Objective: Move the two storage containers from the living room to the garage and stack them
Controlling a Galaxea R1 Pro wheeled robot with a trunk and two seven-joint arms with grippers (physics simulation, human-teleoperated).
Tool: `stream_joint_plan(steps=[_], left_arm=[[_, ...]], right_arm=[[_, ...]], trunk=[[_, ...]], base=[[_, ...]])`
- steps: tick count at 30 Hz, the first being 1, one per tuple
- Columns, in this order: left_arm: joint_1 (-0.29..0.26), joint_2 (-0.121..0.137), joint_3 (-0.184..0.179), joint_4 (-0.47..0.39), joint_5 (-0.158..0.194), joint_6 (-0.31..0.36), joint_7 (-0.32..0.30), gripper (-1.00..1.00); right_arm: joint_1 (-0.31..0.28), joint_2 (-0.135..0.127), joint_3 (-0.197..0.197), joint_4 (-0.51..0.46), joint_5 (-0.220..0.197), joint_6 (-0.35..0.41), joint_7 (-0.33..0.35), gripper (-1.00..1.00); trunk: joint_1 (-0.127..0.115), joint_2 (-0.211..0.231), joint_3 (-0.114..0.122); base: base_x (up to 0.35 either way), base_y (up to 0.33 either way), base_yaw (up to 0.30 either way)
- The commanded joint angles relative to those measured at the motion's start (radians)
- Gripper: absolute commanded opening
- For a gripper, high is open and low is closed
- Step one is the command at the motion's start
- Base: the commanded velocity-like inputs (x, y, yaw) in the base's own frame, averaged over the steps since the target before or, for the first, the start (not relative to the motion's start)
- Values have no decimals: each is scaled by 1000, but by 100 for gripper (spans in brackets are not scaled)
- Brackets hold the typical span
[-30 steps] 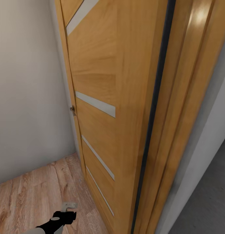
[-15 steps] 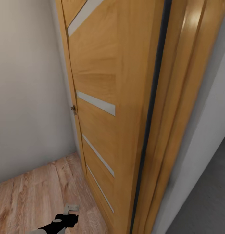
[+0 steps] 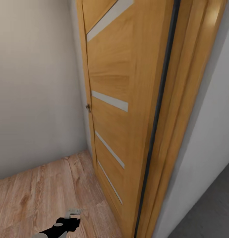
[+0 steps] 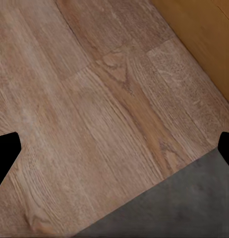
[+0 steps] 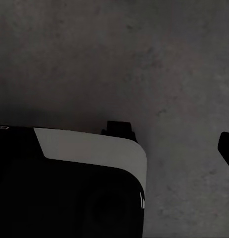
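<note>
Currently no container is in sight. Left gripper (image 4: pixel 114 153): its dark fingertips (image 4: pixel 5 153) sit at opposite edges of the left wrist view, jaws spread wide, nothing between them, above light wood planks (image 4: pixel 94 99) where they meet grey concrete floor (image 4: pixel 184 208). Head view: left gripper (image 3: pixel 69 219) low in frame beside an open wooden door (image 3: pixel 121 99), with its frame (image 3: pixel 187 109) and white wall (image 3: pixel 35 82). Right gripper (image 5: pixel 169 144): one fingertip (image 5: pixel 227 146) at the edge above the concrete, a black-and-white robot body part (image 5: pixel 89 153) alongside; jaw state cannot be told.
</note>
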Motion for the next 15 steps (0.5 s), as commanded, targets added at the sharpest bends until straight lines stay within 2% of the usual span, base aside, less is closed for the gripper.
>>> stream_joint_plan(steps=[1, 15], left_arm=[[-2, 0, -4, 4, -1, -7, 4, 100], [-2, -2, -4, 4, -1, -7, 4, 100]], right_arm=[[0, 0, 1, 0, 7, -3, 0, 100], [0, 0, 1, 0, 7, -3, 0, 100]], trunk=[[0, -1, -1], [0, -1, -1]], base=[[-10, -4, 281], [-1, -1, 282]])
